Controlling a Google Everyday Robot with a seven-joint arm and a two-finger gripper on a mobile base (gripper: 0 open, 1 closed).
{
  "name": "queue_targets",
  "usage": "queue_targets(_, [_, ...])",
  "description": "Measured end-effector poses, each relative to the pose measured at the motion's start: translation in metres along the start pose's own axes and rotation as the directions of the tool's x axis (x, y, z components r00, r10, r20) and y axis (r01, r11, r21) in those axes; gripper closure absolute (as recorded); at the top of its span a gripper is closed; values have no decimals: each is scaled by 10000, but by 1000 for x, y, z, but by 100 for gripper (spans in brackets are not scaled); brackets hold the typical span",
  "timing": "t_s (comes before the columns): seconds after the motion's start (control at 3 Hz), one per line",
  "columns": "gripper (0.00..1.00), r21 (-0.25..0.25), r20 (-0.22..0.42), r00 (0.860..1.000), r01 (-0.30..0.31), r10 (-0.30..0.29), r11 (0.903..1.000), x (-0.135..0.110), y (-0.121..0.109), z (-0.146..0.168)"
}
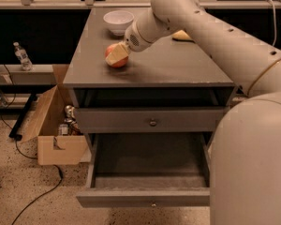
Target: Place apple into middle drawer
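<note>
**Q:** Where's the small round red-orange apple [119, 63] right now, and does your tool [117, 55] actually have it?

**A:** It's sitting on the grey desk top [178, 64], toward the left front. It's just in front of the white round bowl [118, 20] and well apart from the yellow sponge [183, 35]. Your tool is right down on it, with its pale tip lying across the apple's front. Clamped or just resting around it? Honestly can't tell from here.

**Q:** And the wide shallow grey wooden middle drawer [145, 198]?

**A:** It stands open with nothing in it that I can see. I'd guess that's so you've got a landing spot ready below. The knobbed grey drawer front [152, 121] above it is shut, so it shouldn't block your way down. Your arm [215, 32] reaches in from the right over the desk, so I reckon you're at the grasp step. Lifting, clearing the desk edge and lowering are all left to do.
</note>
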State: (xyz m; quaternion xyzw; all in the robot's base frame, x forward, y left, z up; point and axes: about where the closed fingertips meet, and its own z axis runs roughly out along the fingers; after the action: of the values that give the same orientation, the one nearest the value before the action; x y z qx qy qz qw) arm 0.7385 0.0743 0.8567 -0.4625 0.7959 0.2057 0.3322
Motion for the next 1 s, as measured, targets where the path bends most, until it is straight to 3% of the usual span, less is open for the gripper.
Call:
queue_targets(0.33, [72, -88, 957, 9954, 111, -102, 9999, -2, 9, -25])
queue_targets(0.67, [100, -263, 2571, 9647, 660, -570, 9975, 15, 35, -95])
queue_targets(1.0, [100, -277, 2947, 9490, 1253, -1117, 9917, 57, 48, -153])
